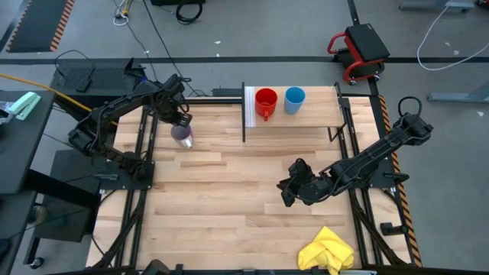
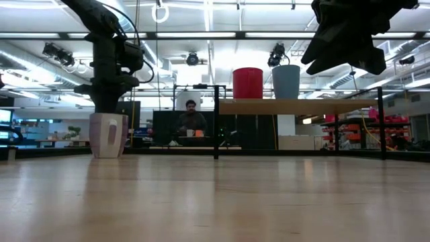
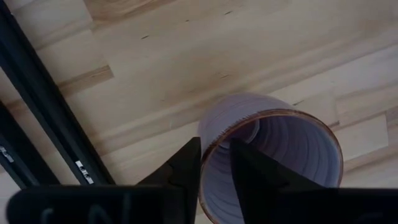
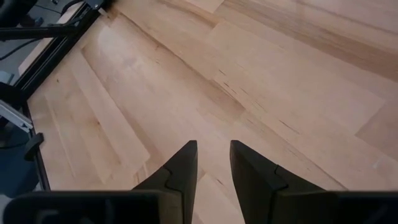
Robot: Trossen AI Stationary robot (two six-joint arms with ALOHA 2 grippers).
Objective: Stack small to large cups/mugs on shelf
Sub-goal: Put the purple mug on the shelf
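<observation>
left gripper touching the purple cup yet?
Not yet. The left wrist view shows the left gripper straddling the purple cup rim, one finger outside the wall and one inside, not closed on it. The cup stands on the table.

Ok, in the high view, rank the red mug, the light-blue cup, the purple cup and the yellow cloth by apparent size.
1. yellow cloth, clearly largest.
2. red mug, counting its handle.
3. light-blue cup and purple cup: look alike, and the left gripper hides part of the purple cup, so no ranking between them.
</observation>
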